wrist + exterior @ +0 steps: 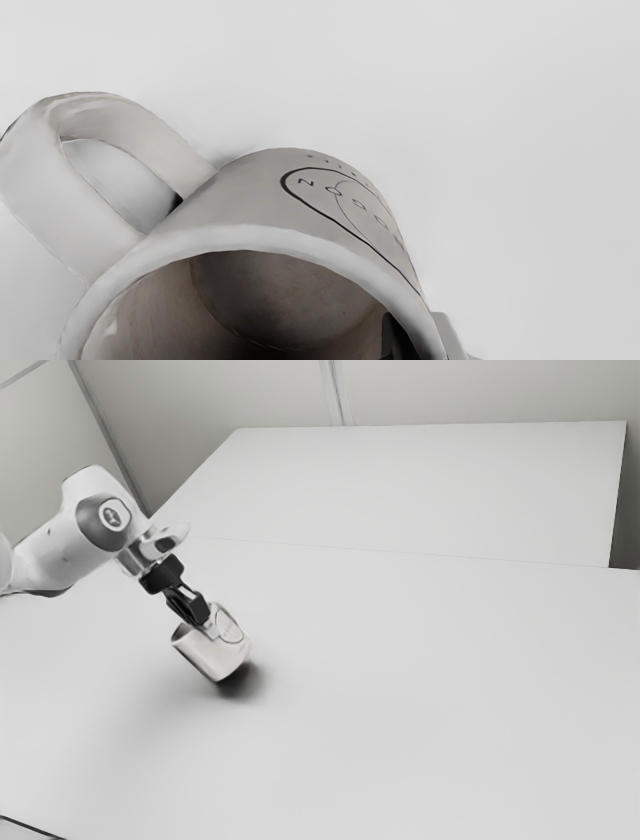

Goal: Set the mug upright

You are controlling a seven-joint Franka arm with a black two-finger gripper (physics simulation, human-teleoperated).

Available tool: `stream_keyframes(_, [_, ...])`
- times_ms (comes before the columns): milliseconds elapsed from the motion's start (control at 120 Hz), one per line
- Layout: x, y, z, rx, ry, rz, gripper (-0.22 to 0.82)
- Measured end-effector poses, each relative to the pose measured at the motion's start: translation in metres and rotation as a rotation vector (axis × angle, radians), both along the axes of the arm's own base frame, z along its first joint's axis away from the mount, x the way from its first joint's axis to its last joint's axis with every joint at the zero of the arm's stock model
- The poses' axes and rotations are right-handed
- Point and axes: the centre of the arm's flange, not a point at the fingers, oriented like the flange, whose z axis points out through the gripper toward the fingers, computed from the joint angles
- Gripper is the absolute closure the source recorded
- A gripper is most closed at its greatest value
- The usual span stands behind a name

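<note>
Tilted mug [222, 658], its wall gripped by the claw [208, 628].
Its axis slants, mouth toward the arm [88, 528], base away.

Pale mug [212, 652], handled, with dark lettering and outline on its wall; tilted over the table [420, 700], mouth toward the exterior view's left.
</note>
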Motion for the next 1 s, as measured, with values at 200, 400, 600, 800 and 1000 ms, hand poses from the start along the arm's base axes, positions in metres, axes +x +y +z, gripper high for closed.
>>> stream_keyframes(200, [0.006,-0.007,0.012,0.253,-0.013,-0.009,0.79])
stream_keyframes(400, [0.012,-0.038,-0.004,0.371,-0.023,-0.006,0.79])
stream_keyframes(600, [0.009,-0.068,-0.048,0.441,0.005,-0.009,0.79])
stream_keyframes(800, [0.012,-0.047,-0.064,0.451,0.027,0.097,0.56])
stream_keyframes(1000, [0.013,-0.034,-0.061,0.451,0.025,0.176,0.22])
